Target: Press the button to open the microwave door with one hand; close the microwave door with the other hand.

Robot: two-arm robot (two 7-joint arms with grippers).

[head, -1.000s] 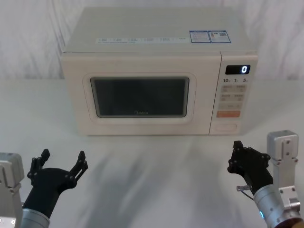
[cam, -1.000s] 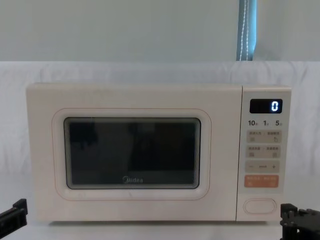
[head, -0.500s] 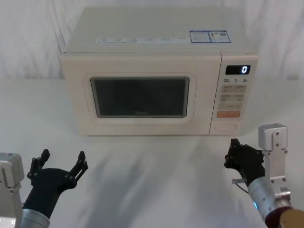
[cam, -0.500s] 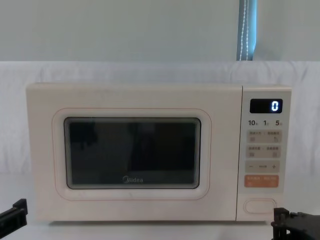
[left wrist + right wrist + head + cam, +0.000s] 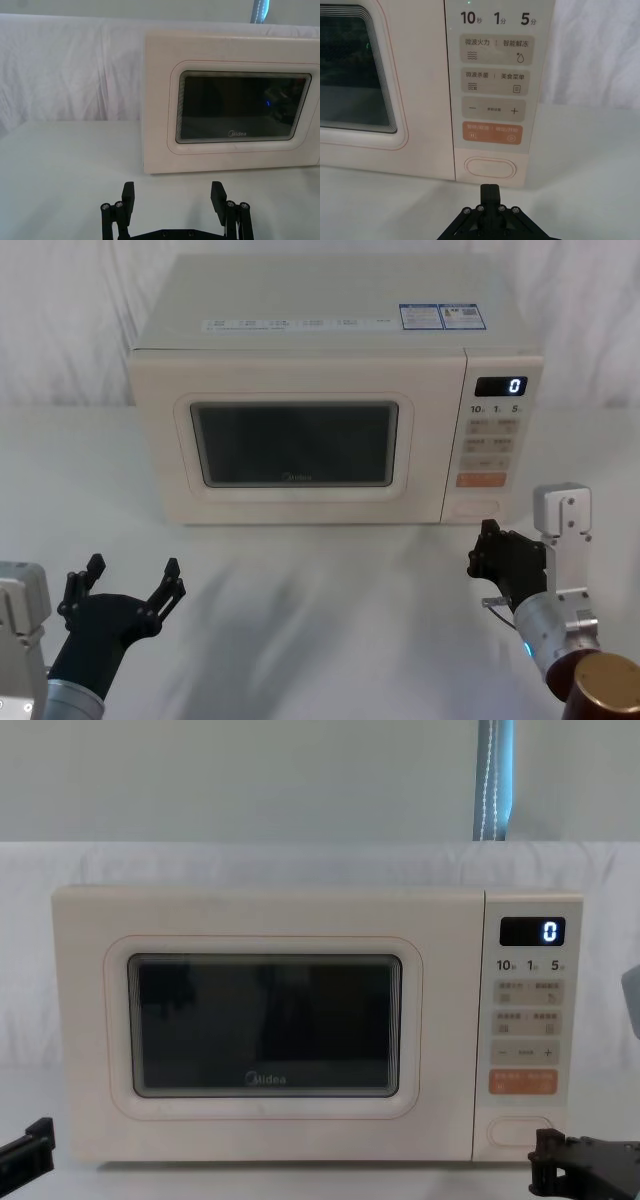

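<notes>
Button (image 5: 490,167) just beyond right end effector (image 5: 490,188), fingers together, left end effector (image 5: 128,581) spread, parked

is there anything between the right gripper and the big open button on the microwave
Nothing visible. The right gripper, fingers shut, sits just short of the button and lined up with it, with bare table between them. The door is shut. The left gripper hovers open at the table's near left.
</notes>
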